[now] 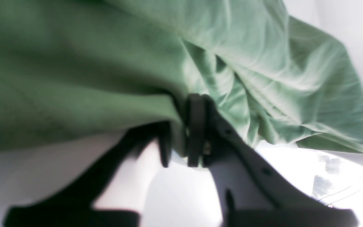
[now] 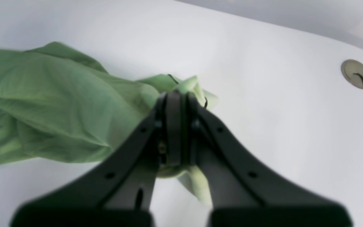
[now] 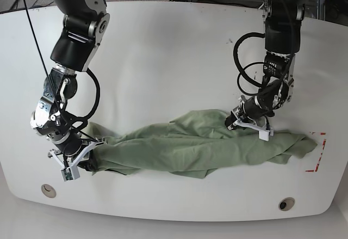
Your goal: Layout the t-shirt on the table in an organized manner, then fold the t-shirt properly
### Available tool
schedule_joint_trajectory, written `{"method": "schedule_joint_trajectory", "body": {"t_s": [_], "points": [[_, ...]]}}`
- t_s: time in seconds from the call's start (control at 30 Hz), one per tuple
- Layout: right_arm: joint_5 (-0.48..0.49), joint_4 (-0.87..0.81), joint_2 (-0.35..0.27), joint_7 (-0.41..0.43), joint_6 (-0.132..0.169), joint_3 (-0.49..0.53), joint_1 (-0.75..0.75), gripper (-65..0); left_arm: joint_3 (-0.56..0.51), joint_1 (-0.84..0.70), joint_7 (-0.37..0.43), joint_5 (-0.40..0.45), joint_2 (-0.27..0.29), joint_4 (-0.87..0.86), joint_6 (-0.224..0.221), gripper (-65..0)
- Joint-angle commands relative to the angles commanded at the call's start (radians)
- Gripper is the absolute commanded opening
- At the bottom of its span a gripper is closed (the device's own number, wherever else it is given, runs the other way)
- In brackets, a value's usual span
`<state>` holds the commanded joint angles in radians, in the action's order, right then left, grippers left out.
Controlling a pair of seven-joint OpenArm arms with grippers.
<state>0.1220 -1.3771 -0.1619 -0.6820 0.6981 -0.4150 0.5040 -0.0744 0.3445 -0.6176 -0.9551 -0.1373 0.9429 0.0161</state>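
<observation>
Your t-shirt point(image 3: 196, 149) lies low in the base picture, bunched into one long rope that runs from the lower left to the right side, close to the front edge of the table point(image 3: 163, 48). Its long line goes left to right, and you hold it at two spots along that line.

Your right gripper point(image 3: 81, 160) is at the lower left end. Its jaws are pressed together with a small wad of cloth pinched between them. Your left gripper point(image 3: 253, 122) is at the middle right, on the top edge of the cloth. Its jaws also pinch a fold of shirt. Past it, a loose end of shirt reaches toward the red marking point(image 3: 318, 152) at the far right.

I think you need to pull the two ends apart and spread the cloth wide.

The shirt is soft, thin and very wrinkly. The table is white, hard and shiny, so the cloth should slide easily.
</observation>
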Motion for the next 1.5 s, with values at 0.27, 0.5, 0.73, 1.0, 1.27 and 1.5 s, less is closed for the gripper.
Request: {"method": "schedule_joint_trajectory", "body": {"t_s": [0.27,0.5,0.73,1.0,1.27,1.5], "points": [[0.000,-0.069,0.000,-0.028,0.000,0.000,-0.008,-65.0,0.000,-0.017,0.002,-0.002,-0.008,0.138,0.057,-65.0],[0.000,-0.227,0.000,-0.112,0.000,0.000,-0.020,-65.0,0.058,-0.089,-0.002,-0.002,-0.057,0.411,0.063,-65.0],[-0.002,-0.356,-0.005,-0.178,0.000,-0.002,-0.012,-65.0,0.069,-0.081,-0.002,-0.005,-0.206,0.585,0.143,-65.0],[-0.008,-0.405,-0.026,-0.209,0.000,-0.014,0.021,-65.0,0.172,-0.017,-0.002,-0.138,-0.381,0.649,0.204,-65.0],[-0.009,-0.379,-0.055,-0.209,0.000,-0.020,0.084,-65.0,0.207,0.124,-0.002,-0.215,-0.517,0.643,0.204,-65.0],[-0.009,-0.338,-0.072,-0.224,0.000,-0.015,0.183,-65.0,0.203,0.265,-0.018,-0.215,-0.549,0.605,0.203,-65.0]]}}
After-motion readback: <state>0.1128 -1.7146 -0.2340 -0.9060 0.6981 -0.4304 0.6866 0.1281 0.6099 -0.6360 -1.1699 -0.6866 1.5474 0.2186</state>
